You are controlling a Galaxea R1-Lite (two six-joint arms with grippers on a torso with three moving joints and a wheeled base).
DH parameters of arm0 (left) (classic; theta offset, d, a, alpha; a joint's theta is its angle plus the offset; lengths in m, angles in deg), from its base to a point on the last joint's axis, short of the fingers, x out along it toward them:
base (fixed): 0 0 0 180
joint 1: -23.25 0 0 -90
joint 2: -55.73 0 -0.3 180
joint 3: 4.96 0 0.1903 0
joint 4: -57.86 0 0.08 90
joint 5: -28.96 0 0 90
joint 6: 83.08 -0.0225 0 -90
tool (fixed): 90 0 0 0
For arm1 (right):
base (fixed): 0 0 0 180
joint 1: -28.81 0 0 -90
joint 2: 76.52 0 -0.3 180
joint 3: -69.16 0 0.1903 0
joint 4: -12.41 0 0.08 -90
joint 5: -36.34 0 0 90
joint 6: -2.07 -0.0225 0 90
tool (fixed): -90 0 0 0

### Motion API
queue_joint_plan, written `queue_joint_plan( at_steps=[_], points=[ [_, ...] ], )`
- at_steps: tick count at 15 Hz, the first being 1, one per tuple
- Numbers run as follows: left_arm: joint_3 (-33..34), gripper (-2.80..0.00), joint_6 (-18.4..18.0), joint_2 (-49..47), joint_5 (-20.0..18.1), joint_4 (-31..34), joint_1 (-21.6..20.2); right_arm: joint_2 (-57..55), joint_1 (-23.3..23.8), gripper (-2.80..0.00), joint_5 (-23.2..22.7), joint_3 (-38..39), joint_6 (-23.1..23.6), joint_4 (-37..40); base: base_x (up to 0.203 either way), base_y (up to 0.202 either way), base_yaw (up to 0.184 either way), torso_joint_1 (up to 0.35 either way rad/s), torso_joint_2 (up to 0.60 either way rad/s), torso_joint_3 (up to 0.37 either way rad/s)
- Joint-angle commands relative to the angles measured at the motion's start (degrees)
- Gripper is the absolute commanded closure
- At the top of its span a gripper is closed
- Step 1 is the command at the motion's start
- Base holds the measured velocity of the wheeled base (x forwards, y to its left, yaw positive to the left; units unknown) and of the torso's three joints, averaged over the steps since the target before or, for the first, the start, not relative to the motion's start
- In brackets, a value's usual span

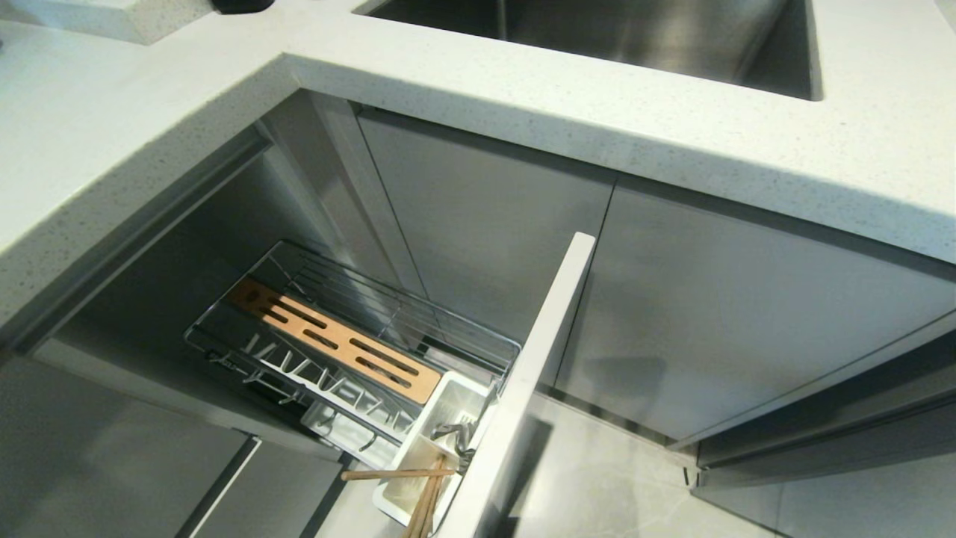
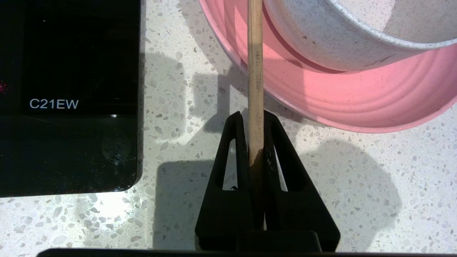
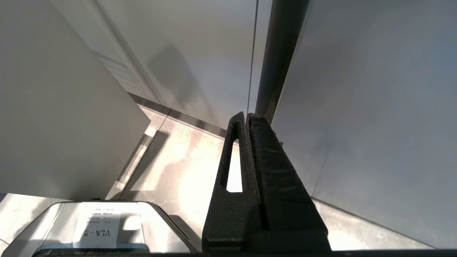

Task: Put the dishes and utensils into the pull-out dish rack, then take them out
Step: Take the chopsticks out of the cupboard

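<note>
In the left wrist view my left gripper point(image 2: 254, 116) is shut on one light wooden chopstick point(image 2: 255, 71), held over the speckled counter point(image 2: 178, 89). The chopstick's far end reaches across the rim of the pink plate point(image 2: 357, 103), with the white bowl point(image 2: 321, 43) inside it. The head view shows the pull-out dish rack point(image 1: 351, 336) drawn out under the counter. Its white caddy point(image 1: 448, 403) holds more chopsticks point(image 1: 422, 489) and a metal spoon point(image 1: 452, 433). My right gripper point(image 3: 247, 116) is shut and empty, parked low by the cabinet doors. Neither arm shows in the head view.
A black cooktop point(image 2: 68, 96) lies on the counter beside the left gripper. The rack's pale front panel point(image 1: 523, 388) stands out into the floor space. A steel sink point(image 1: 635, 37) is set into the counter above the grey cabinet doors point(image 1: 747, 314).
</note>
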Motion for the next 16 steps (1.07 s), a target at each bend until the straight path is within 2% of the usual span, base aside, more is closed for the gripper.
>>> queue_joint_plan(
  at_steps=[1,8,9,16],
  points=[
    [0.0,0.0,0.2,0.0,-0.1,0.2,0.0,0.0,0.0,0.0,0.0,0.1,0.0,0.0,0.0,0.0,0.0,0.0,0.0,0.0],
    [0.2,0.0,-0.1,0.1,-0.1,0.1,-0.1,0.0,0.0,0.0,0.0,0.1,0.0,0.0,0.0,0.0,0.0,0.0,0.0,0.0],
    [0.2,-2.8,-0.1,0.1,-0.1,0.1,-0.1,0.0,0.0,0.0,0.0,0.1,0.0,0.0,0.0,0.0,0.0,0.0,0.0,0.0],
    [0.1,-2.8,-0.1,0.9,0.0,0.1,-1.1,0.0,0.0,0.0,0.0,0.1,0.0,-0.1,0.0,0.0,0.0,0.0,0.0,0.0]
  ],
)
